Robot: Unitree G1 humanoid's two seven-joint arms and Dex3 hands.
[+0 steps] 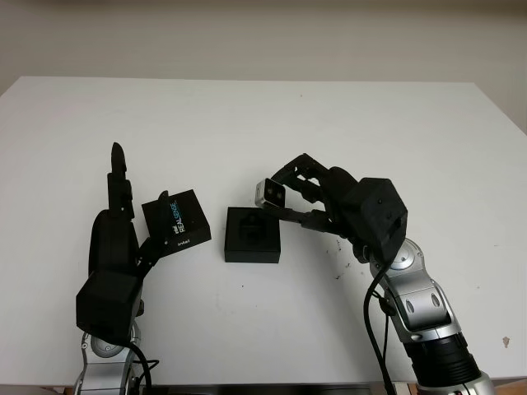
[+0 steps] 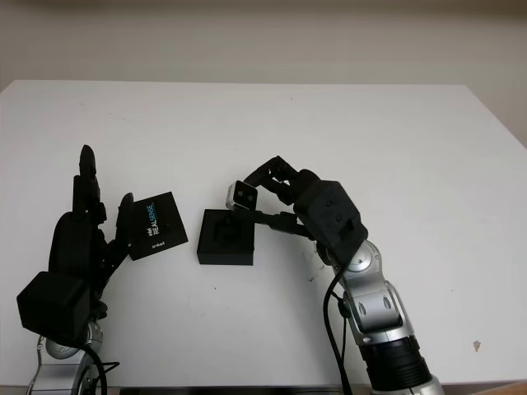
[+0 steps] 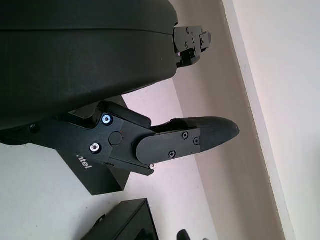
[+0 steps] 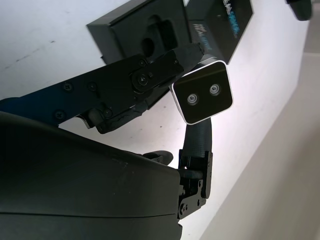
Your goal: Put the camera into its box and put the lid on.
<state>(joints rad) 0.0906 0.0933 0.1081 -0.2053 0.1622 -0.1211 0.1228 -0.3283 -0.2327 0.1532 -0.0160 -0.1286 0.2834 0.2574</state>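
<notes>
My right hand (image 1: 290, 191) is shut on the small silver camera (image 1: 269, 194), holding it in the air just above the far right corner of the open black box (image 1: 252, 234). The camera's two lenses (image 4: 202, 97) face the right wrist view, with the box's moulded recess (image 4: 155, 37) behind it. The black lid (image 1: 176, 218) with blue lettering lies tilted left of the box. My left hand (image 1: 123, 206) is open beside the lid's left edge, one finger in the air above its left side, the others pointing upward.
The white table (image 1: 263, 115) extends far behind and to both sides of the box and lid. Its far edge meets a pale wall.
</notes>
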